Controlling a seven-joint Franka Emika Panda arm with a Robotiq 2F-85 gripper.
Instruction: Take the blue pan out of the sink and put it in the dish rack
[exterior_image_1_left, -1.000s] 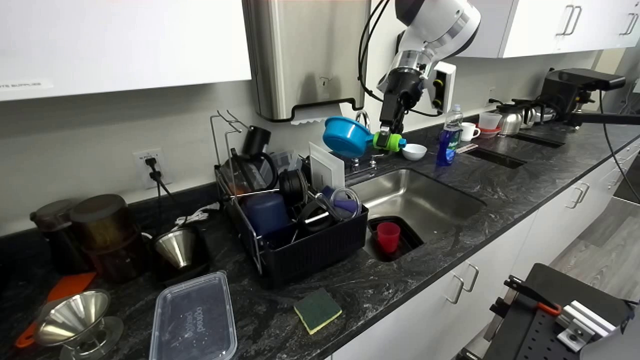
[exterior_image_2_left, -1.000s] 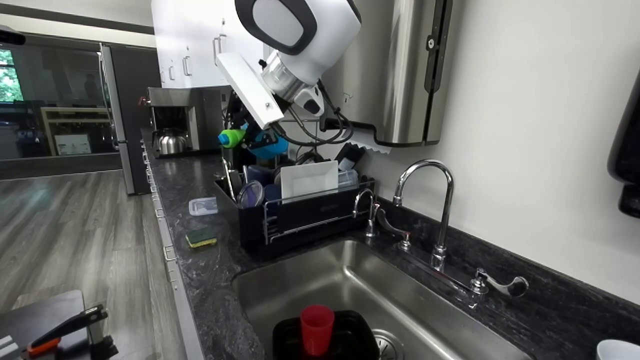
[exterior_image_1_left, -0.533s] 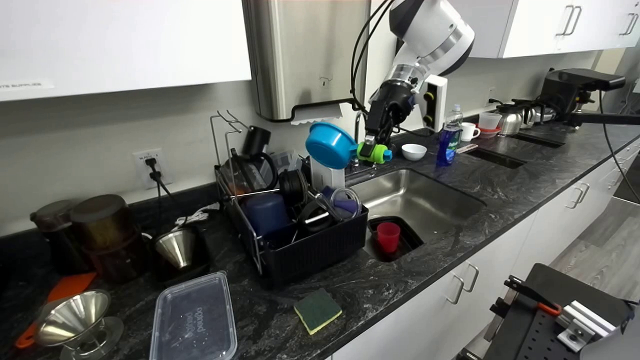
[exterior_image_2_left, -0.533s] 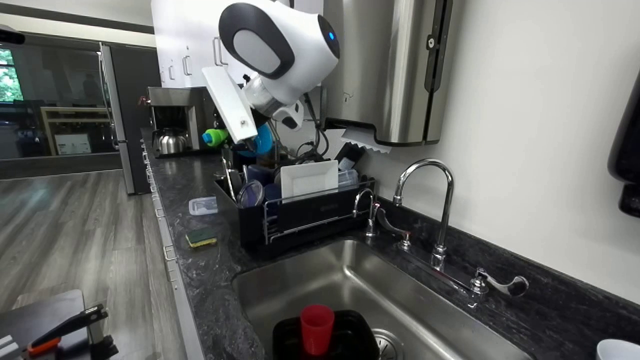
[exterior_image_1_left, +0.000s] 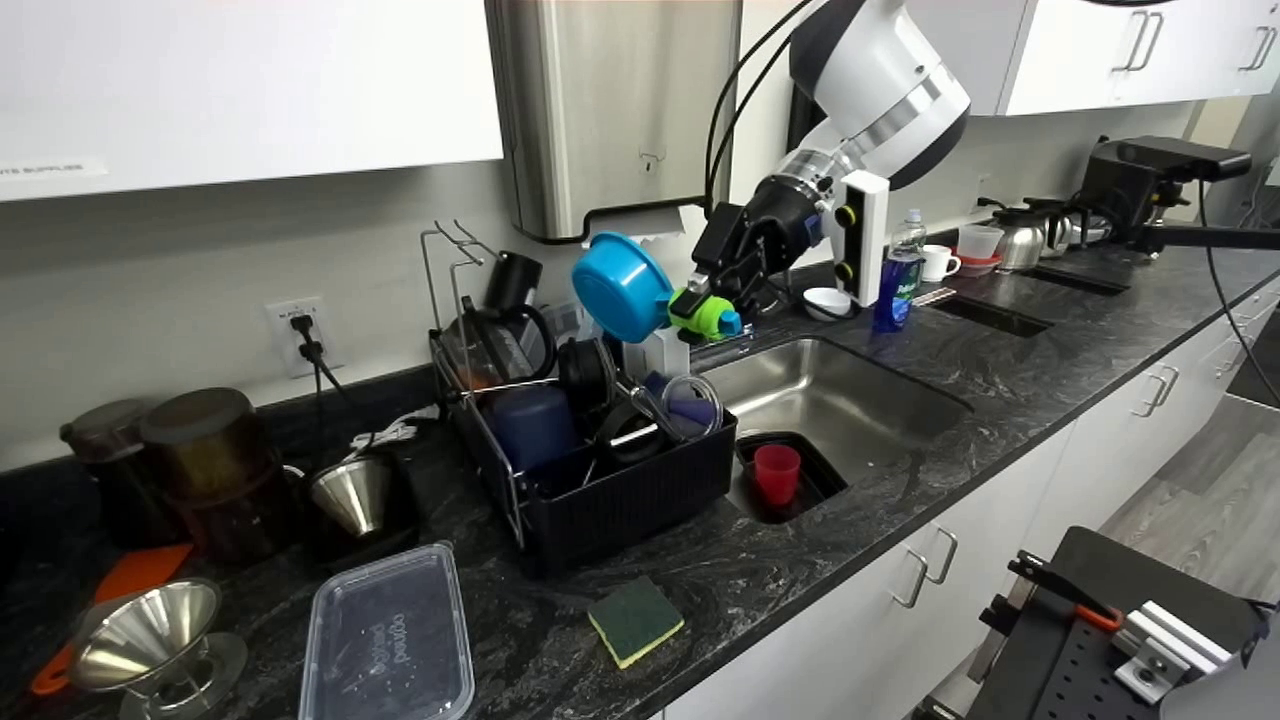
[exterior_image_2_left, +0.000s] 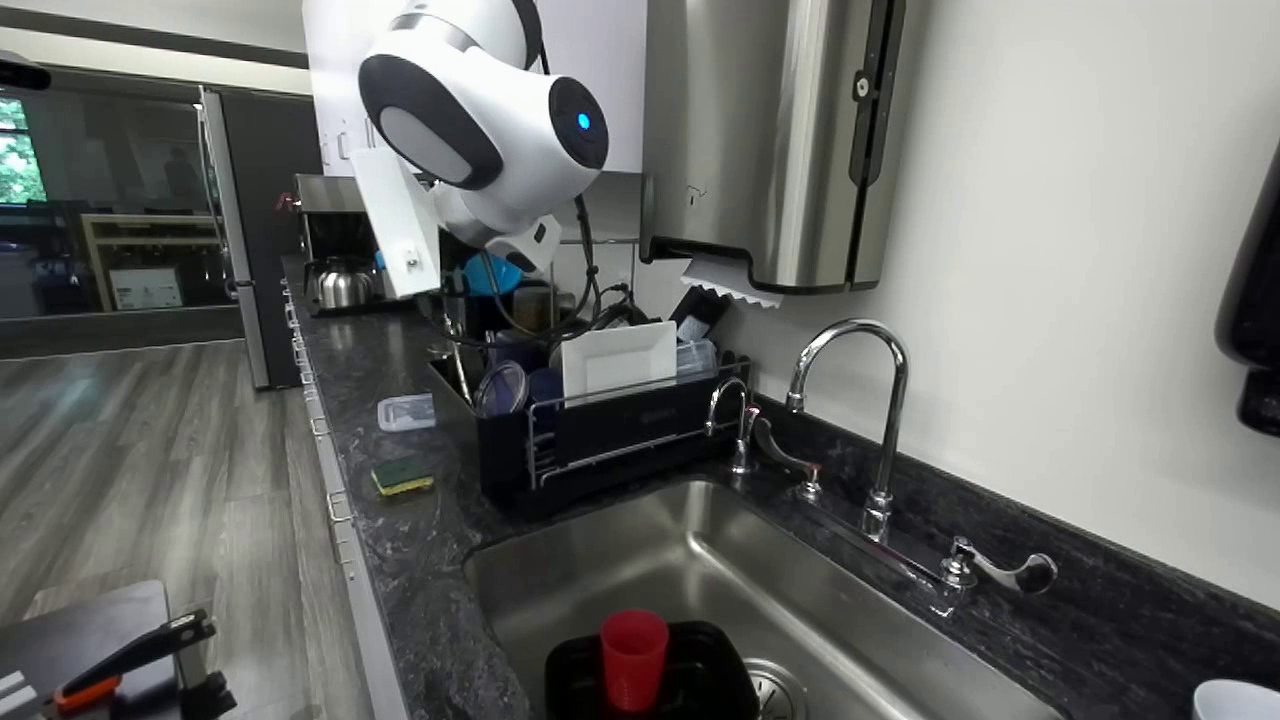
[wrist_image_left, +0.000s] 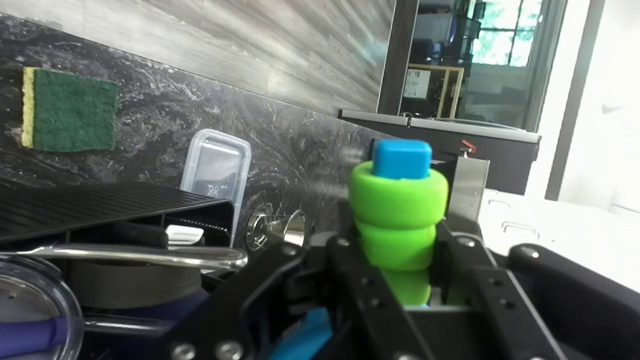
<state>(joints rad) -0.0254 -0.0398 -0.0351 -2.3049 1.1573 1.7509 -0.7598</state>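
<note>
Pincer (wrist_image_left: 398, 247): grasping the blue pan (exterior_image_1_left: 618, 288) by its green handle (wrist_image_left: 398, 202).
Blue pan: tilted, held above the dish rack (exterior_image_1_left: 632, 510).
Dish rack: crowded — lower slowly, find a stable seat — release only once supported.

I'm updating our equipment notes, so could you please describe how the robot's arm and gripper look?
The arm is white with rounded casings, black covers and a blue light. Black cables loop beside it. The gripper is black, with bar linkages and silvery screws; near it sits a white box with yellowish spots.
</note>
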